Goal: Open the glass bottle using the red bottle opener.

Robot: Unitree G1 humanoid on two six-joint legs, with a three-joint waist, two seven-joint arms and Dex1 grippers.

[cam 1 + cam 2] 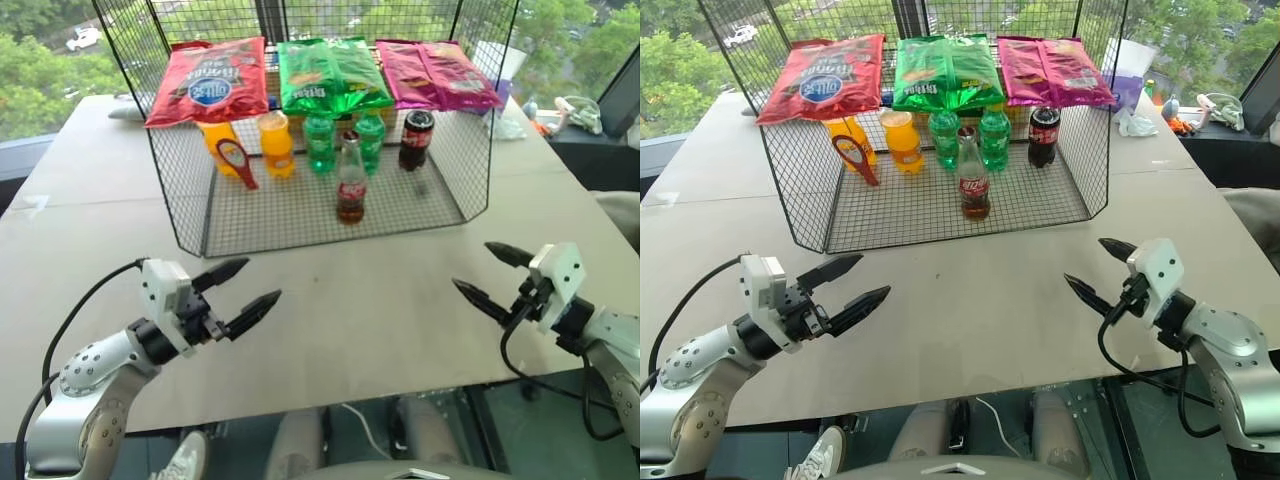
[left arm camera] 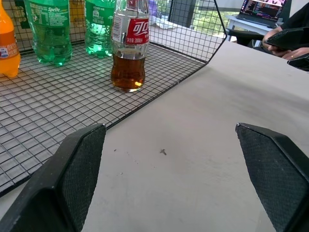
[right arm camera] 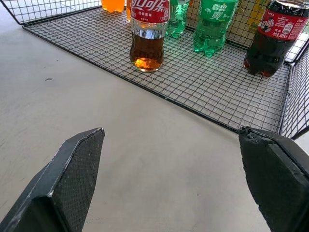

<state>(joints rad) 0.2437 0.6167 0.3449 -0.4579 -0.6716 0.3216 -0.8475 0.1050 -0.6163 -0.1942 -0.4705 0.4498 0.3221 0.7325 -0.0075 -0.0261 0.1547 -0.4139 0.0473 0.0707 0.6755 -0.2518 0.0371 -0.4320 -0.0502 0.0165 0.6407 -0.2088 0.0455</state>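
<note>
Currently both tools idle over bare bench, nothing held.
Left tool (image 1: 238, 292) at lower left of the head view, fingers spread wide apart, pointing toward frame centre; right tool (image 1: 491, 275) at lower right, fingers equally wide apart, pointing back toward centre. Glass bottle (image 1: 350, 180) stands upright on the floor of the wire rack (image 1: 300, 225) in the upper middle of the frame, near the rack's open front edge, cap on, well apart from both tools. Red bottle opener (image 1: 237, 161) is in the rack's left part, leaning tilted against an orange bottle (image 1: 221, 143). Behind the glass bottle: second orange bottle (image 1: 275, 143), two green Sprite bottles (image 1: 319, 142), dark plastic cola bottle (image 1: 416, 139). Three snack bags (image 1: 330, 72) lie along the rack top.
</note>
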